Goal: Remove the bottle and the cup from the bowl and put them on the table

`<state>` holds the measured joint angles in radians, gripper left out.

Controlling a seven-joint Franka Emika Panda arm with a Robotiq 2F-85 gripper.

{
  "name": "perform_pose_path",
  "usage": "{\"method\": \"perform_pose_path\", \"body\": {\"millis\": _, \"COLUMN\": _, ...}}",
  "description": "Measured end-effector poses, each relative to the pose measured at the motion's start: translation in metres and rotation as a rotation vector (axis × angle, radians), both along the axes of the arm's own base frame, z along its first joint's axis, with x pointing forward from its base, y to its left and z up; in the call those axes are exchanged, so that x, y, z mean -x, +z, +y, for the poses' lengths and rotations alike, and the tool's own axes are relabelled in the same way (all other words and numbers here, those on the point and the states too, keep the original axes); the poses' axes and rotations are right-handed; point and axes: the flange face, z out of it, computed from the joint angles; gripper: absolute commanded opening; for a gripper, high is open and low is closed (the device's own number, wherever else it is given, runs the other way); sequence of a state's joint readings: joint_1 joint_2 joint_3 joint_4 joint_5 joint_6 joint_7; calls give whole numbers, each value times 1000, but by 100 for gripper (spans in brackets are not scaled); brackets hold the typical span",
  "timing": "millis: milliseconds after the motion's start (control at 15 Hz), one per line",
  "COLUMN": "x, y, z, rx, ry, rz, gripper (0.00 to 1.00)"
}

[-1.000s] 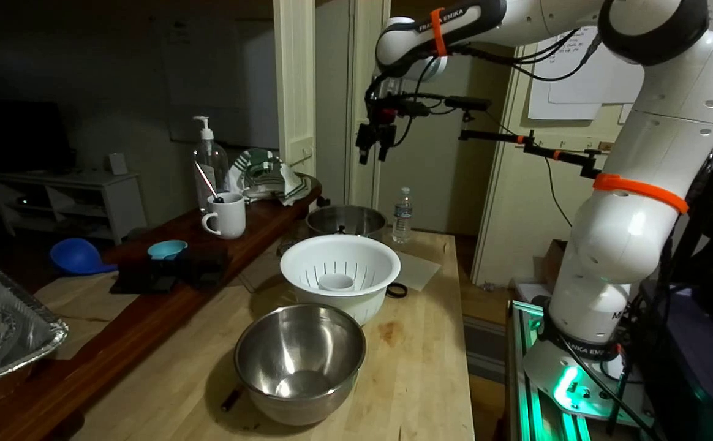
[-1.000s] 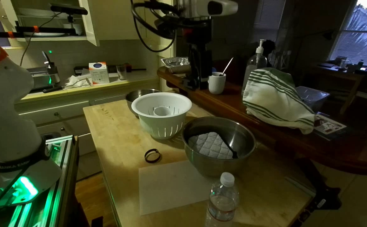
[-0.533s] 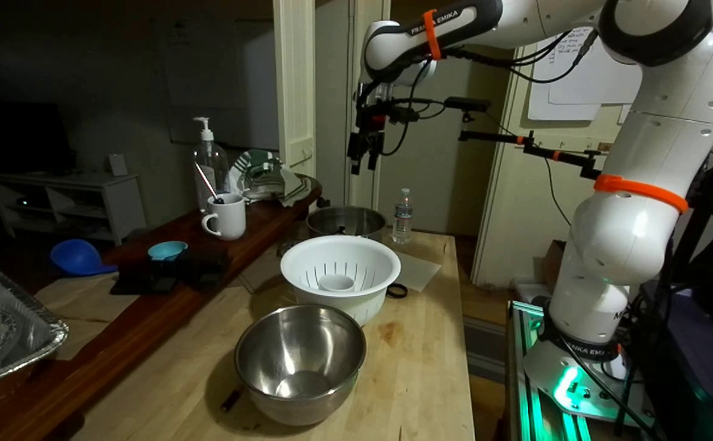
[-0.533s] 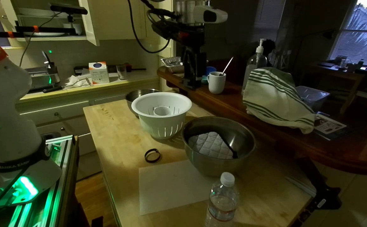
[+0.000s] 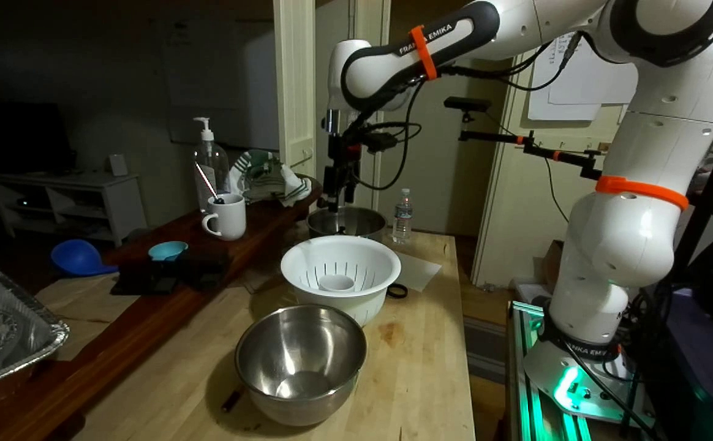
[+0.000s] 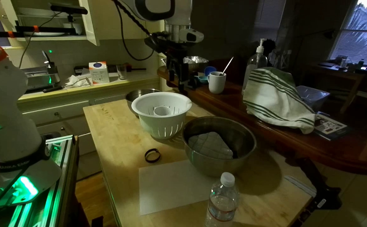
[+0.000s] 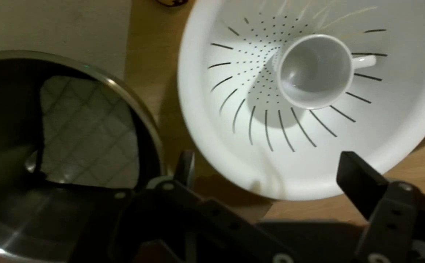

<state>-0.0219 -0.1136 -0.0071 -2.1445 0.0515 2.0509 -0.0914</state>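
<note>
Inside the white colander [image 7: 197,91], the white mug [image 7: 314,69] stands with its mouth up, while your hand [image 7: 267,170] hangs above and off to one side, not yet over it. In the wrist view the mug lies up and slightly right from the gap between your fingers, past the lower stretch of the colander's rim; since the paper sheet [image 6: 174,187] also shows toward the top of that view, the move is probably back toward the robot's base, then down. Your hand is empty, its fingers spread well apart. Watch the handle [image 7: 366,62]: it points right in the wrist view, nearly along the line on which your fingers close, so a grip straight across the body would likely set one finger against it. Turning the wrist, or pinching only the mug's wall, looks safer. The water bottle [image 6: 223,200] stands upright on the tabletop [image 6: 117,129], near the paper sheet and well apart from the colander, so you seem to have only the mug left to lift out.
</note>
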Motion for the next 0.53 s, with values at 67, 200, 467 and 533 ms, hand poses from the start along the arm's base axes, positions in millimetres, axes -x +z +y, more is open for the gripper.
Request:
{"method": "perform_pose_path", "body": {"millis": 67, "x": 3, "y": -8, "z": 18, "rx": -5, "ry": 10, "rz": 1, "gripper": 100}}
{"method": "perform_pose_path", "body": {"millis": 200, "x": 9, "y": -25, "z": 45, "rx": -21, "ry": 10, "rz": 2, "gripper": 100}}
{"method": "perform_pose_path", "body": {"millis": 467, "x": 27, "y": -51, "z": 60, "rx": -48, "ry": -115, "rz": 5, "gripper": 100}}
{"method": "perform_pose_path", "body": {"millis": 533, "x": 33, "y": -56, "z": 58, "rx": -51, "ry": -164, "rz": 1, "gripper": 100}}
